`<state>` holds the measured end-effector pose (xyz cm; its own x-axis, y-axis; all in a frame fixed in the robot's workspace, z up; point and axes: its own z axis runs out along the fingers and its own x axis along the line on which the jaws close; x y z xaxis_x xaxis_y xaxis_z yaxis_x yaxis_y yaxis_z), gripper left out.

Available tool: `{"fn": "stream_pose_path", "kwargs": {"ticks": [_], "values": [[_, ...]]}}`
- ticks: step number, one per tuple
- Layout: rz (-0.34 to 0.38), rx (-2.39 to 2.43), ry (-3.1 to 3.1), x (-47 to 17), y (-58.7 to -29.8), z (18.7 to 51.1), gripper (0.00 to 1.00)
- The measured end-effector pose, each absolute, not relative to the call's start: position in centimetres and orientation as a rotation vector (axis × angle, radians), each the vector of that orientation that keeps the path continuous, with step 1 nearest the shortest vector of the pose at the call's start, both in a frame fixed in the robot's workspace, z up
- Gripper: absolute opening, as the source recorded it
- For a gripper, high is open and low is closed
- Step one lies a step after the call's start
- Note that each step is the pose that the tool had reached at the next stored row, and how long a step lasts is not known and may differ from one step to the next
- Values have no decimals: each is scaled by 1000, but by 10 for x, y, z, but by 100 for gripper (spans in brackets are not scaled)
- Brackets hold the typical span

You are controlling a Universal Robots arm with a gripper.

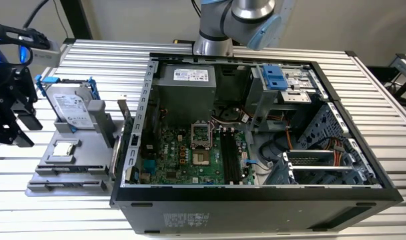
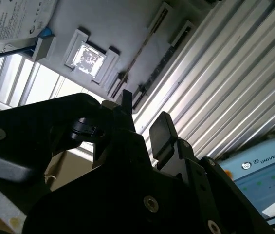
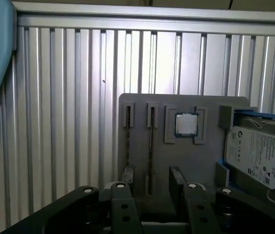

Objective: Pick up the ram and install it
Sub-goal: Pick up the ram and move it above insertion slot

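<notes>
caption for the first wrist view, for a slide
Open claw hovering by the ram in its grey holder, beside the processor chip.

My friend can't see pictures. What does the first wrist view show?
The open pincer hovers over a grey holder on a ribbed metal table, lined up with the thin ram standing on edge in its slot. A silver processor chip and a hard drive sit in the holder too.

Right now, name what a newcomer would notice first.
The open computer case, motherboard exposed, sits centre in the exterior view. On the exterior view's left a grey holder carries a hard drive. In the first wrist view the open gripper faces the ram slotted in that holder.
</notes>
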<state>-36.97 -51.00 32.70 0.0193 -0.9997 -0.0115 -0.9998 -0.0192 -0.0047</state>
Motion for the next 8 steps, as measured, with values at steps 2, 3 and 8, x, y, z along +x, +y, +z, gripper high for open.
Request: {"fn": "stream_pose_path", "kwargs": {"ticks": [2,3,8], "values": [[12,-2236,2194,-370,-512,324,100],[16,-2238,2196,-370,-513,324,100],[20,-2240,2198,-370,-518,315,100]]}}
